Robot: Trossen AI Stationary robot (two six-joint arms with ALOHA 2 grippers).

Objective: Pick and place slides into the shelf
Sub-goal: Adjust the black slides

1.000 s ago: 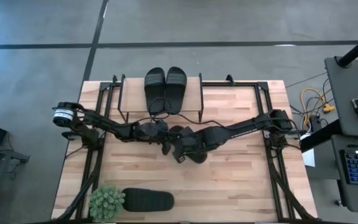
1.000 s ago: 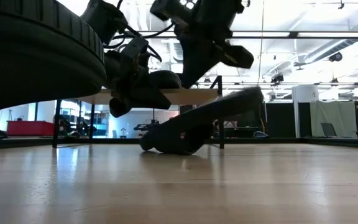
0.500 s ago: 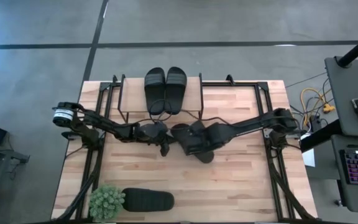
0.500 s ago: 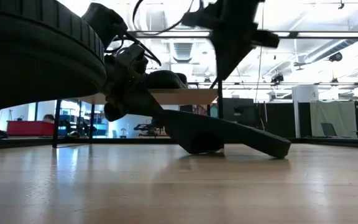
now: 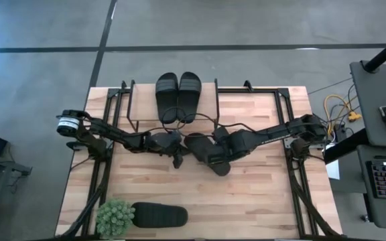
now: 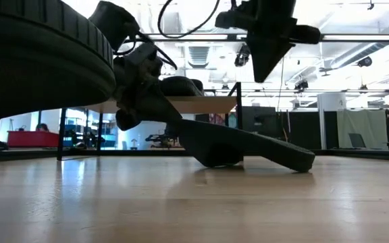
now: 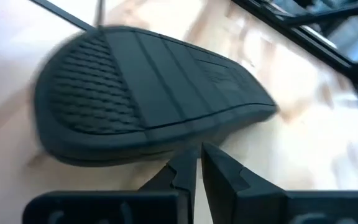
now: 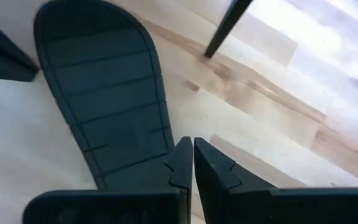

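Tabletop [image 5: 260, 194] of light wood carries everything in play; note the shelf [image 5: 134, 107] standing at its far edge, with two slides [image 5: 178, 94] already resting side by side on the top board. A third slide [image 5: 158, 215] lies sole-up near the front edge, just beside the potted plant [image 5: 116, 217]. The fourth slide [image 5: 208, 155] lies sole-up at the tabletop centre, in front of the shelf, with one end propped off the wood and the other end down, as the low view shows [image 6: 248, 145]. You have both arms converged on it: the left gripper [image 5: 177, 159] sits at its left side with fingers [image 7: 188, 171] pressed together, close against the edge of the slide without holding it, so far as can be seen. The right gripper [image 8: 192, 163] hangs above the ribbed sole [image 8: 104, 93], fingers likewise together and holding nothing. Expect the slide to be light, rubbery and flexible; it will probably sag or twist if pinched at one tip. Judge the best hold to be across the sole edge near the strap, where the section looks thickest. Open the fingers before descending, since a closed pair can only push the slide along the wood.
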